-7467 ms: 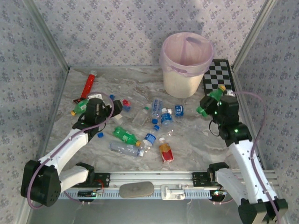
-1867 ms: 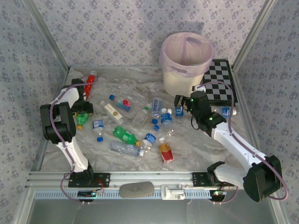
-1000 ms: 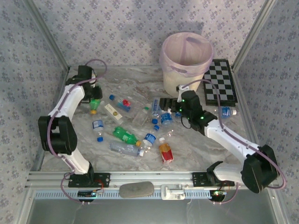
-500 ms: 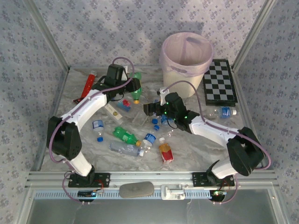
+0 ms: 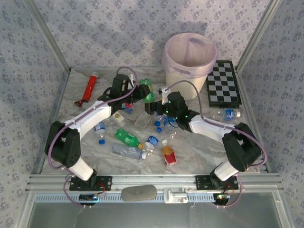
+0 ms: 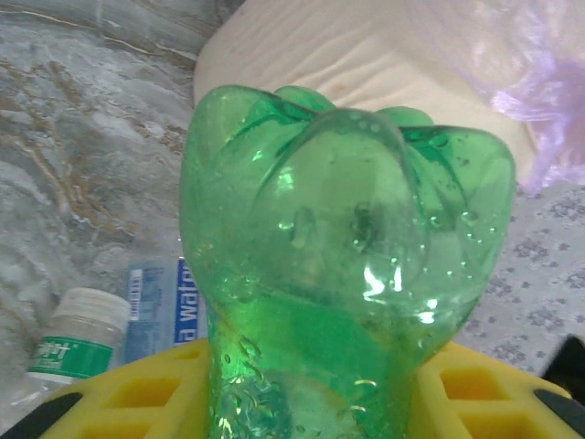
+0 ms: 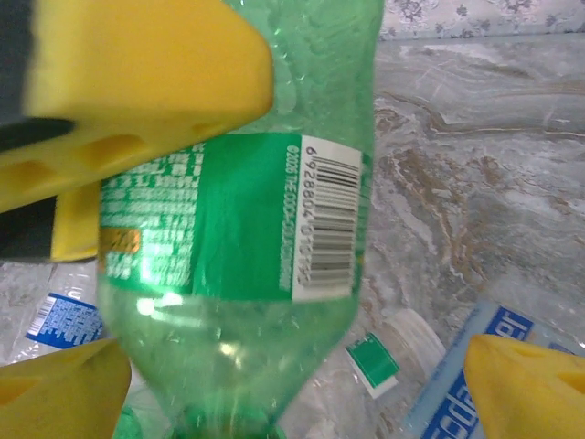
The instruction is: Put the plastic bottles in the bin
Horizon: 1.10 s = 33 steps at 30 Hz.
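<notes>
Left wrist: green bottle (image 6: 347, 256), bin (image 6: 366, 55) behind

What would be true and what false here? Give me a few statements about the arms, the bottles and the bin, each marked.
1. The left gripper grips a green bottle. True.
2. That green bottle lies inside the bin. False: it is held in the air beside the bin, outside it.
3. The right gripper is clamped on the orange-filled bottle. False: its jaws stand open at the green bottle, and the orange-filled bottle lies on the table.
4. A red tube lies near the table's far left corner. True.
</notes>
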Each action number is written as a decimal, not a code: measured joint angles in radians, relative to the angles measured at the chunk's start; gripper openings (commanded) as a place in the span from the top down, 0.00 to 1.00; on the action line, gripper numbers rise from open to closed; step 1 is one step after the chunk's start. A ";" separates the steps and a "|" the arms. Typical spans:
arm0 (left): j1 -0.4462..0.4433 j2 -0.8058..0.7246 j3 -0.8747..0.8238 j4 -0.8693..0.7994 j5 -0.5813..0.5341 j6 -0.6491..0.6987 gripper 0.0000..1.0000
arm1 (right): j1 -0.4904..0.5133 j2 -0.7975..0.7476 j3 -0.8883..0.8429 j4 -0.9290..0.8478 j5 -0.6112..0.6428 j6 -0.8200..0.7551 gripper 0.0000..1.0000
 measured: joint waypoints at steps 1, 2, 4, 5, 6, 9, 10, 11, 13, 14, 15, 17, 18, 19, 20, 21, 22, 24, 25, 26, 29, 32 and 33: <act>-0.004 -0.006 -0.005 0.005 0.003 -0.008 0.65 | 0.000 0.006 0.005 0.002 -0.003 0.000 0.06; -0.005 -0.012 -0.010 0.010 0.006 -0.013 0.65 | 0.000 0.011 0.010 0.005 -0.006 0.000 0.06; -0.006 -0.020 -0.018 0.018 0.012 -0.024 0.65 | 0.000 0.012 0.013 0.005 -0.013 0.000 0.09; -0.007 -0.023 -0.021 0.024 0.017 -0.030 0.65 | 0.000 0.013 0.018 0.003 -0.016 -0.001 0.12; -0.008 -0.023 -0.024 0.030 0.019 -0.034 0.65 | 0.000 0.015 0.024 0.003 -0.022 -0.002 0.15; -0.013 -0.025 -0.030 0.049 0.023 -0.047 0.65 | 0.000 0.023 0.047 -0.009 -0.036 -0.012 0.24; -0.014 -0.026 -0.032 0.053 0.024 -0.050 0.65 | 0.000 0.026 0.055 -0.012 -0.040 -0.016 0.28; -0.016 -0.027 -0.035 0.056 0.024 -0.053 0.65 | 0.001 0.029 0.063 -0.014 -0.047 -0.019 0.33; -0.018 -0.032 -0.043 0.064 0.022 -0.056 0.64 | 0.003 0.033 0.072 -0.020 -0.055 -0.028 0.45; -0.017 -0.035 -0.048 0.064 0.021 -0.056 0.63 | 0.003 0.033 0.073 -0.022 -0.060 -0.032 0.48; -0.016 -0.040 -0.053 0.066 0.020 -0.056 0.62 | 0.004 0.034 0.074 -0.025 -0.065 -0.038 0.51; -0.016 -0.045 -0.060 0.065 0.018 -0.056 0.55 | 0.005 0.034 0.074 -0.028 -0.071 -0.050 0.56; -0.016 -0.047 -0.061 0.065 0.018 -0.056 0.46 | 0.005 0.034 0.076 -0.034 -0.073 -0.054 0.57; -0.016 -0.049 -0.061 0.065 0.019 -0.053 0.34 | 0.005 0.034 0.080 -0.040 -0.074 -0.056 0.57; -0.016 -0.051 -0.062 0.064 0.017 -0.051 0.21 | 0.005 0.035 0.085 -0.049 -0.074 -0.061 0.57; -0.013 -0.055 -0.063 0.059 0.011 -0.051 0.10 | 0.005 0.035 0.091 -0.054 -0.074 -0.065 0.57; -0.010 -0.057 -0.064 0.055 0.019 -0.047 0.01 | 0.005 0.035 0.100 -0.059 -0.068 -0.065 0.57; -0.003 -0.069 -0.066 0.043 0.031 -0.048 0.00 | 0.000 0.035 0.110 -0.077 -0.055 -0.068 0.57; 0.003 -0.080 -0.067 0.037 0.040 -0.048 0.00 | -0.002 0.035 0.115 -0.086 -0.048 -0.070 0.57; 0.011 -0.091 -0.068 0.033 0.044 -0.043 0.00 | -0.003 0.035 0.117 -0.095 -0.042 -0.073 0.57; 0.070 -0.140 -0.074 0.011 0.043 -0.017 0.00 | -0.007 0.027 0.122 -0.148 -0.016 -0.090 0.57; 0.150 -0.199 -0.084 -0.004 0.029 0.019 0.00 | -0.008 0.002 0.150 -0.234 0.024 -0.121 0.57; 0.179 -0.222 -0.093 -0.007 0.017 0.031 0.00 | -0.010 -0.010 0.171 -0.269 0.041 -0.136 0.57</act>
